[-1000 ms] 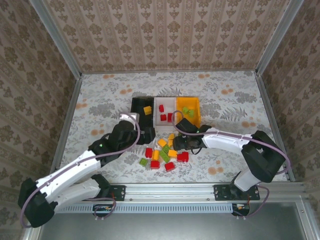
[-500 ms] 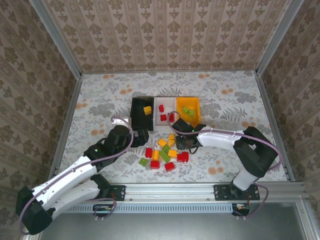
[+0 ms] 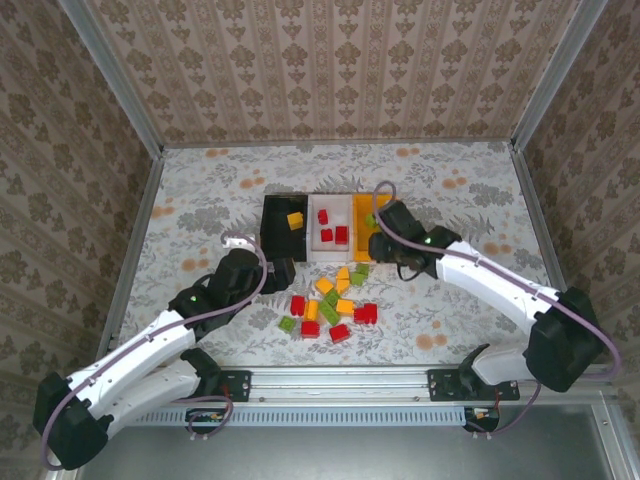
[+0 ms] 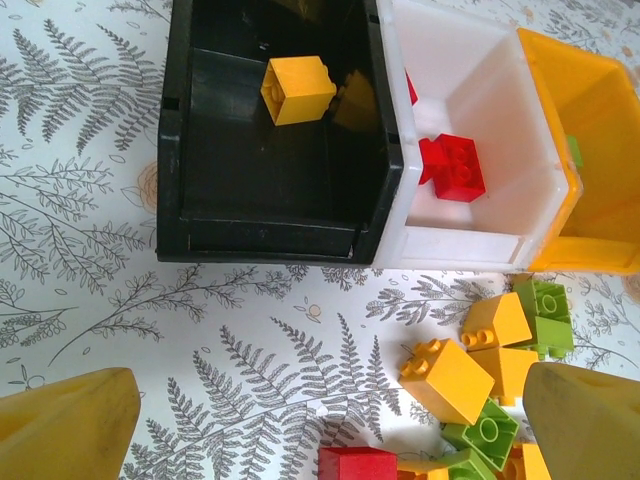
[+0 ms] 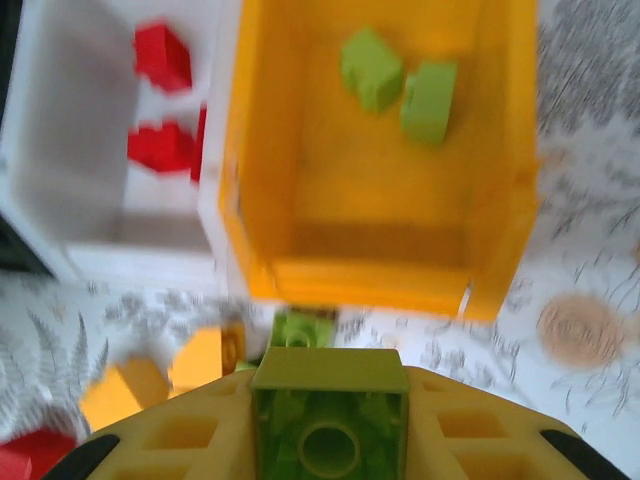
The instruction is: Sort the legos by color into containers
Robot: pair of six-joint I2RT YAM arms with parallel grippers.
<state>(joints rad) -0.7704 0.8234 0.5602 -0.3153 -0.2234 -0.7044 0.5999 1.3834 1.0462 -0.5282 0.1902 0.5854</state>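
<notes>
Looking from top: left gripper (image 3: 284, 272) center-left, just below black bin (image 3: 275, 225); right gripper (image 3: 384, 246) over orange bin (image 3: 360, 215); loose legos (image 3: 330, 305) piled below white bin (image 3: 330, 253).
Left wrist: fingers spread wide, nothing between; yellow lego (image 4: 298, 88) in black bin, red lego (image 4: 455, 167) in white bin.
Right wrist: pincer clamped on green lego (image 5: 330, 420), bottom center; two green bricks (image 5: 372, 68) inside orange bin.

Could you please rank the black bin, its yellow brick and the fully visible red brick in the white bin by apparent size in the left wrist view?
Largest: black bin. Then yellow brick and red brick, about alike in size, so unranked.
</notes>
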